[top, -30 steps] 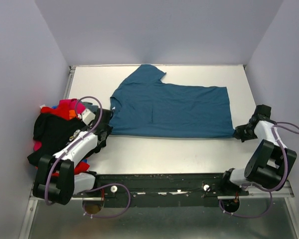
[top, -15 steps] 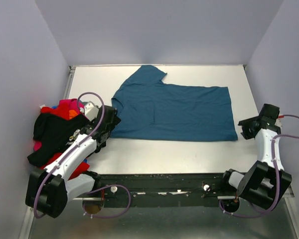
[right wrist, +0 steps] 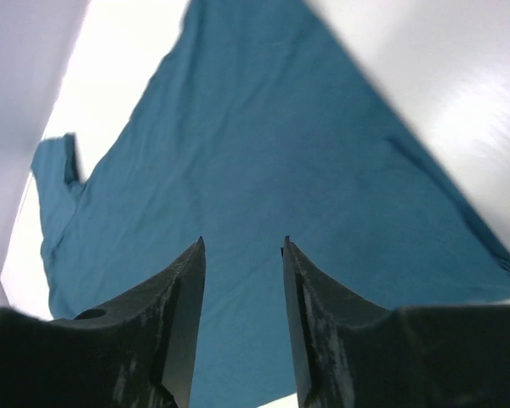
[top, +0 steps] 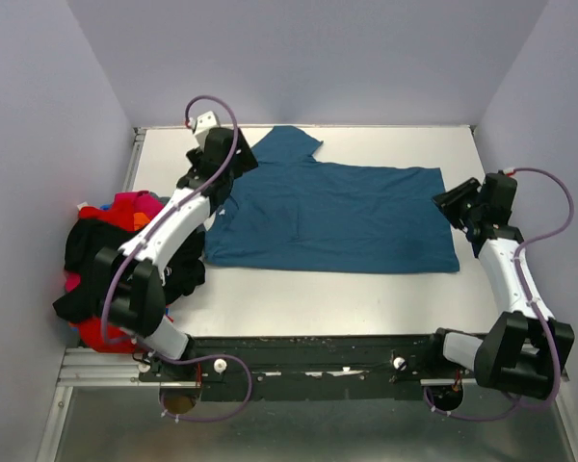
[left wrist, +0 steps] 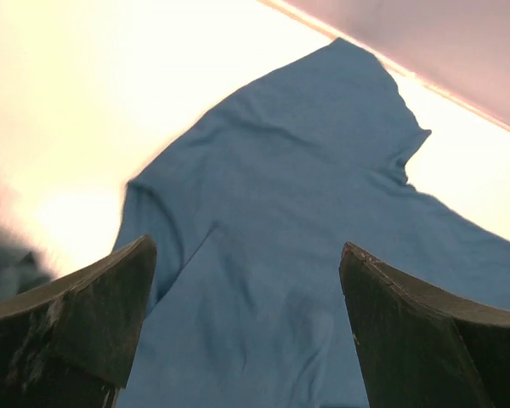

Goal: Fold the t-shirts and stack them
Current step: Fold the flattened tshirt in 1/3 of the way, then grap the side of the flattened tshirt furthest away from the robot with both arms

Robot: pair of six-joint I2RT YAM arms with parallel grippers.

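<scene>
A teal-blue t-shirt (top: 337, 217) lies flat across the table, folded lengthwise, one sleeve (top: 291, 142) pointing to the far edge. My left gripper (top: 235, 169) hovers over its collar end, jaws wide open and empty; the left wrist view shows the shirt (left wrist: 306, 204) between both fingers (left wrist: 93, 314). My right gripper (top: 451, 201) hangs above the hem end, open with nothing in it. The right wrist view looks down the teal cloth (right wrist: 263, 153) past its fingertips (right wrist: 191, 280). The other t-shirts, black, red, magenta and orange, lie in a heap (top: 111, 255) at the left.
The white table (top: 318, 298) has bare surface in front of the shirt and along its far edge. Grey walls close in on the left, right and back. A black rail (top: 308, 361) with the arm bases runs along the near edge.
Both grippers have opened and let go of the shirt's near corners. Both arms have lifted and swung toward the far side, the left one much further.
</scene>
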